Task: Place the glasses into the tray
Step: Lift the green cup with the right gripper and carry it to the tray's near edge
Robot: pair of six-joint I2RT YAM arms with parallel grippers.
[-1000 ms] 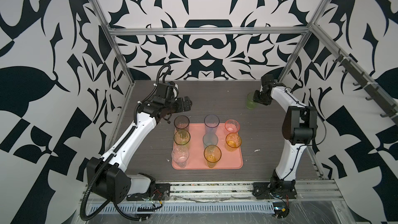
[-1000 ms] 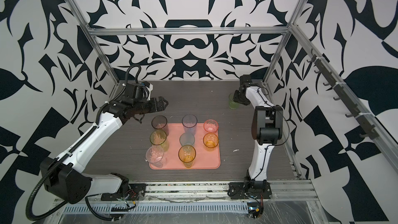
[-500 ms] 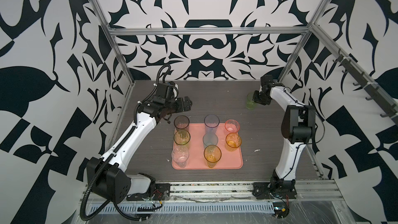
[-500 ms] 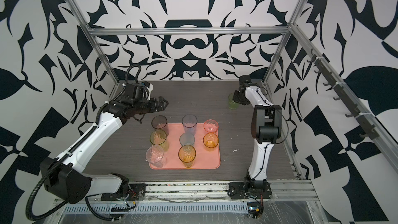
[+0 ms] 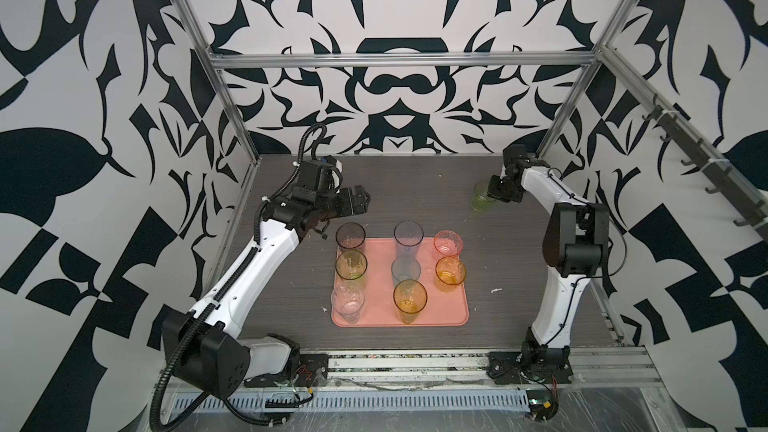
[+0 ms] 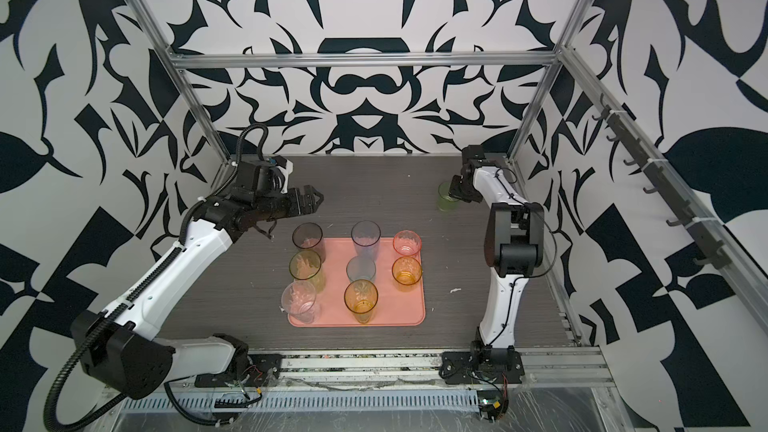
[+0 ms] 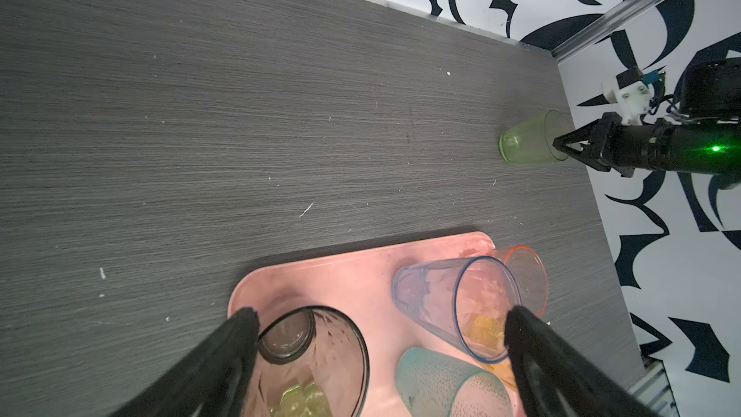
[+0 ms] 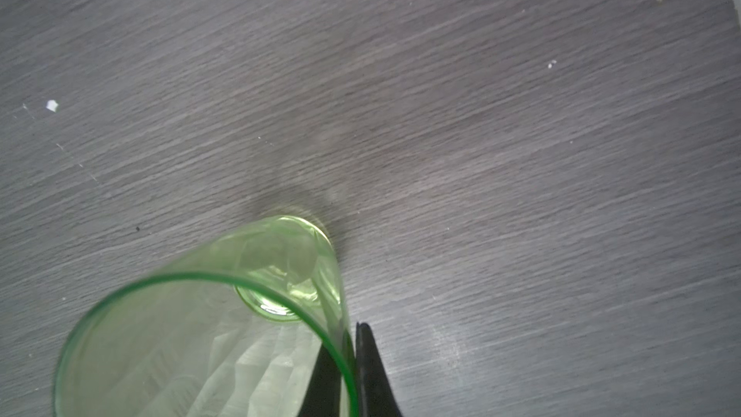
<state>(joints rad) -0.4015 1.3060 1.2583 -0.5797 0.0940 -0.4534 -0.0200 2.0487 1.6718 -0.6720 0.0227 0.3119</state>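
The salmon-pink tray (image 5: 455, 311) lies mid-table in both top views and carries several glasses, among them a smoky grey one (image 5: 350, 236), a tall blue one (image 5: 408, 234) and a pink one (image 5: 448, 241). A green glass (image 5: 481, 197) stands apart at the back right. My right gripper (image 5: 492, 193) is shut on the green glass's (image 8: 200, 355) rim, one finger inside the wall and one outside (image 8: 353, 334). My left gripper (image 5: 361, 201) hangs open just behind the tray's back left corner. Nothing is between its fingers (image 7: 381, 314), which hang over the grey glass (image 7: 312, 355).
The right arm's elbow (image 5: 575, 243) stands to the right of the tray. The back wall and an aluminium corner post (image 5: 557, 135) are close behind the green glass. White crumbs (image 5: 495, 290) lie on the dark wood-grain table. A metal rail (image 5: 415, 361) runs along the front edge.
The right gripper's jaws have closed onto the green glass's rim. The left arm's elbow has shifted slightly outward, and the left gripper has stayed open.
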